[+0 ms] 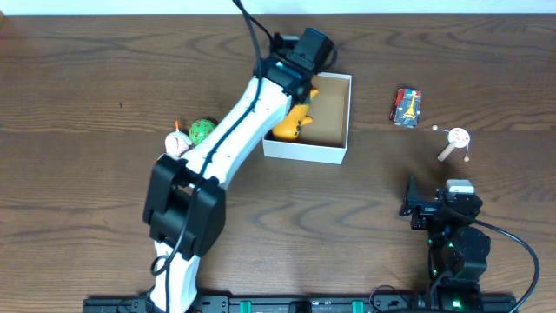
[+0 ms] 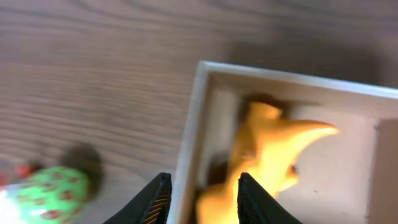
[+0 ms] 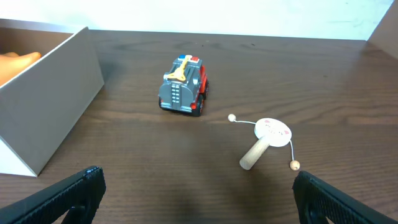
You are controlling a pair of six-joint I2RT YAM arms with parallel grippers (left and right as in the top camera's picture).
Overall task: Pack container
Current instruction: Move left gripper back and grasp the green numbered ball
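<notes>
The container [image 1: 306, 152] is a shallow white box with a tan inside, at the table's middle back. A yellow soft toy [image 1: 294, 122] lies inside it against the left wall. My left gripper [image 1: 302, 89] hovers over the box's left side. In the left wrist view, which is blurred, the left gripper [image 2: 204, 182] stands open, its jaws astride the container's wall [image 2: 193, 118], with the yellow toy [image 2: 273, 149] below and apart from them. My right gripper [image 1: 422, 207] rests at the front right. In its own view the right gripper [image 3: 199, 193] is wide open over bare wood.
A green ball [image 1: 202, 130] and a white-and-pink toy [image 1: 177, 143] lie left of the box, under the left arm. A red and blue toy truck [image 1: 407, 106] and a wooden pellet drum [image 1: 453, 143] lie to the right of the box. The truck [image 3: 183, 87] and drum [image 3: 264, 143] are ahead of the right gripper.
</notes>
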